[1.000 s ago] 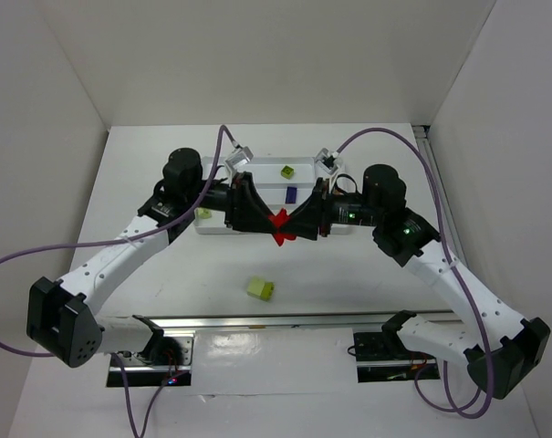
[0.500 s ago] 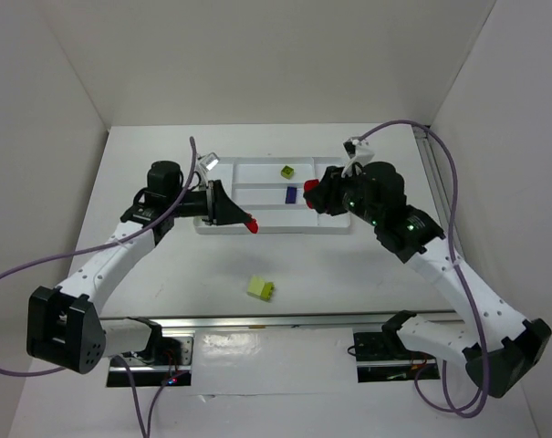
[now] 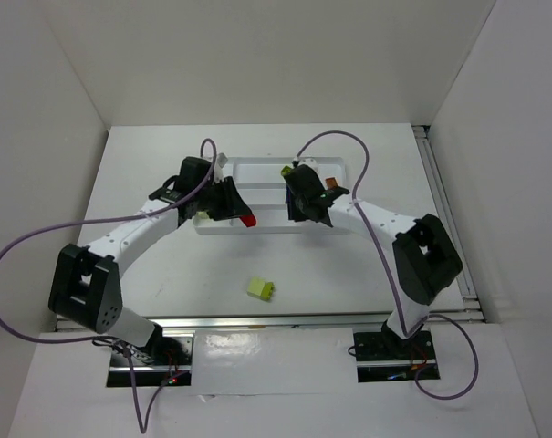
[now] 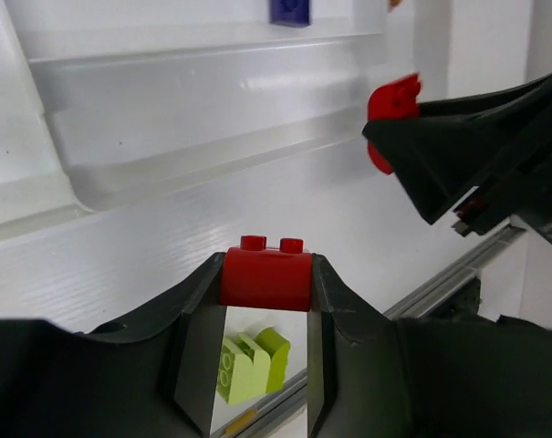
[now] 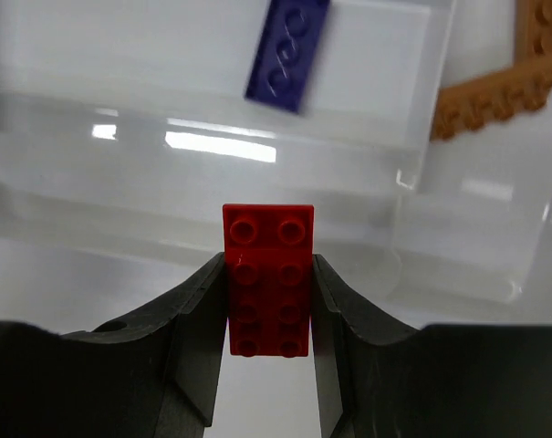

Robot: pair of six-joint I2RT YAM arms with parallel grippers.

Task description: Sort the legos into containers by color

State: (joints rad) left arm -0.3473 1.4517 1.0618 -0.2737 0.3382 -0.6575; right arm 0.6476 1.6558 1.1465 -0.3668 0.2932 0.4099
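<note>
My left gripper (image 3: 245, 219) is shut on a small red brick (image 4: 266, 274) and holds it above the table, just in front of the white tray (image 3: 257, 167). My right gripper (image 3: 303, 208) is shut on a flat red plate (image 5: 267, 239) at the tray's front wall (image 5: 166, 173). It shows in the left wrist view (image 4: 396, 137) with its red piece (image 4: 392, 99). A lime brick (image 3: 286, 171) lies in a far compartment. A brown-orange piece (image 5: 494, 91) lies in a right compartment. The larger pale yellow-green brick (image 3: 261, 289) lies on the table, also below my left fingers (image 4: 248, 365).
A dark blue plate (image 5: 289, 50) lies in a middle compartment of the tray, also at the top of the left wrist view (image 4: 290, 9). White walls stand left, right and behind. A metal rail (image 3: 285, 319) runs along the near table edge.
The two grippers met at the tray's front with red pieces together, then pulled apart. My right gripper has since swung left over the tray's middle; my left stays by the tray's front edge.
</note>
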